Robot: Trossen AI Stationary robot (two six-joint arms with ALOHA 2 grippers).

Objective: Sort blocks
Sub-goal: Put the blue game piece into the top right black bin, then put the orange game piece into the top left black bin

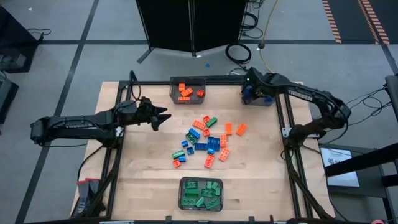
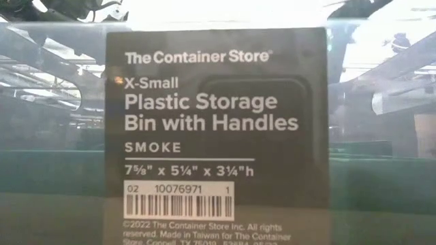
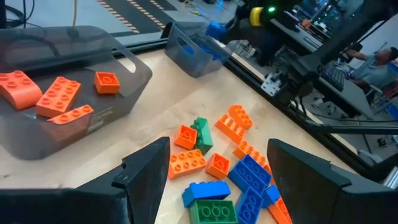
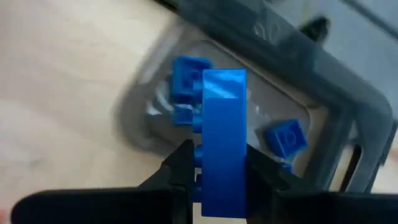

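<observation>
A loose pile of orange, green and blue blocks (image 1: pixel 205 140) lies flat on the middle of the wooden table. My left gripper (image 1: pixel 163 117) hovers open at the pile's left, pointing toward it; its wrist view shows the blocks (image 3: pixel 217 180) beyond the spread fingers. My right gripper (image 1: pixel 252 90) hangs over the far right bin (image 1: pixel 266 101), shut on a blue block (image 4: pixel 224 106). Blue blocks (image 4: pixel 286 137) lie in that bin. My right gripper pinches the blue block's lower part (image 4: pixel 224 174) between its two fingers (image 4: pixel 177 165), one on each broad side. The fingers slant downward from above. The block stands on edge, studs to one side, lifted clear above the bin's floor.
A bin with orange blocks (image 1: pixel 188 91) stands at the far middle and a bin with green blocks (image 1: pixel 201 193) at the near edge. That near bin's label (image 2: pixel 218 136) fills the low view. Black frame rails run along the table's sides.
</observation>
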